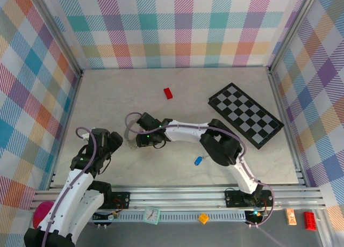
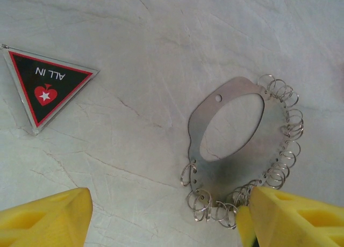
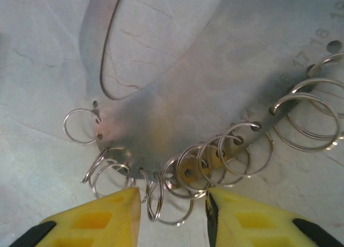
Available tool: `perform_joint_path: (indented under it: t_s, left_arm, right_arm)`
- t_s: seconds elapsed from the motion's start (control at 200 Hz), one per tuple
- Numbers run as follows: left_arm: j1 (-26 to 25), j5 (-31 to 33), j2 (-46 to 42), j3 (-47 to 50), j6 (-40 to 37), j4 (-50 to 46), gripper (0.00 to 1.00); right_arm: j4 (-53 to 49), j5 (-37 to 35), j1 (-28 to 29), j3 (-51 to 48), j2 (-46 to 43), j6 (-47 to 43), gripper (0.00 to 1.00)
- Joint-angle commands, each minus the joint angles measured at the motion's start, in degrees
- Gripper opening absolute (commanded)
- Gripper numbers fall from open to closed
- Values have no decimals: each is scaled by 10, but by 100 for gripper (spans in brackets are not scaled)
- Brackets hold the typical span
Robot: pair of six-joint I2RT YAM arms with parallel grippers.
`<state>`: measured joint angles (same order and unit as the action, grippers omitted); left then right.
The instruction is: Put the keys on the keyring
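The keyring [image 2: 207, 115] [image 1: 128, 130] is a flat silvery loop with several small split rings along its edge, lying on the table between my two grippers. My left gripper [image 2: 166, 225] is open, and its right finger [image 2: 290, 220] overlaps the rings on the loop's near edge. My right gripper [image 3: 172, 215] reaches in from the other side, closing, with a few small rings [image 3: 161, 201] of the keyring [image 3: 177, 86] between its yellow fingertips. A blue-headed key [image 1: 198, 161] lies alone on the table, to the right of both grippers.
A triangular "ALL IN" tag [image 2: 45, 86] lies left of the keyring. A small red brick [image 1: 169, 92] sits further back. A chequered board [image 1: 245, 114] lies at the right. Chequered walls [image 1: 172, 27] close in the table on three sides.
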<state>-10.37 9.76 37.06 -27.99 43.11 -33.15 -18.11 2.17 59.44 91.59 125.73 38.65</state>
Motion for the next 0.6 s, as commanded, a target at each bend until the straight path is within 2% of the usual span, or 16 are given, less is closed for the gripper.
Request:
perform_joint_path:
  t_s: [0.0, 0.18, 0.4, 0.595]
  left_arm:
    - [3, 7, -12, 4, 7, -24, 76]
    - [3, -2, -25, 5, 7, -22, 76]
    - [3, -16, -19, 4, 1, -8, 76]
    - [3, -32, -8, 6, -11, 9, 76]
  right_arm:
    - [-22, -4, 10, 23, 17, 8, 33]
    - [-34, -18, 10, 20, 16, 10, 21]
    - [-30, -43, 11, -38, -46, -10, 5]
    - [-28, -53, 9, -124, -120, -37, 0]
